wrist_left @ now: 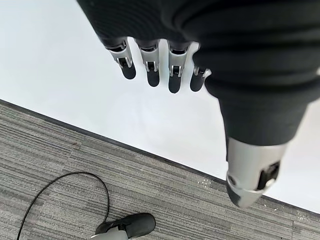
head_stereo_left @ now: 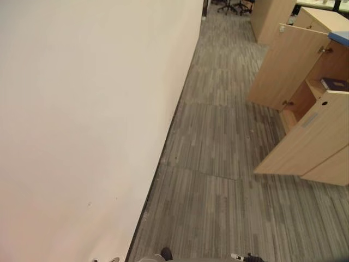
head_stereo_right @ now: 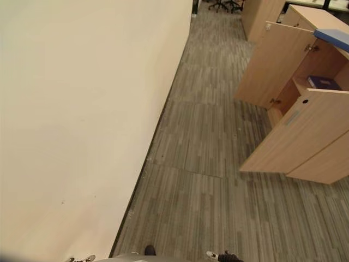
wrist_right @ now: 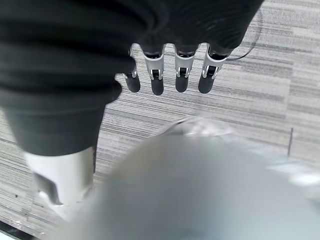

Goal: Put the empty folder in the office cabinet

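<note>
The light wood office cabinet (head_stereo_left: 322, 136) stands at the right with both doors swung open over the carpet: the far door (head_stereo_left: 283, 68) and the near door (head_stereo_left: 308, 139). A dark blue book (head_stereo_left: 334, 83) lies on its inner shelf. A flat blue folder (head_stereo_right: 332, 37) rests on the cabinet's top at the right edge. My left hand (wrist_left: 152, 67) hangs beside the white wall, fingers straight, holding nothing. In the right wrist view my right hand (wrist_right: 157, 75) hangs over the carpet, fingers relaxed and empty. Both hands are well away from the cabinet.
A white wall (head_stereo_left: 82, 120) runs along the whole left side. Grey striped carpet (head_stereo_left: 218, 164) forms a corridor between the wall and the cabinet. Farther back stand another wooden unit (head_stereo_left: 270, 16) and office chairs (head_stereo_left: 234, 6).
</note>
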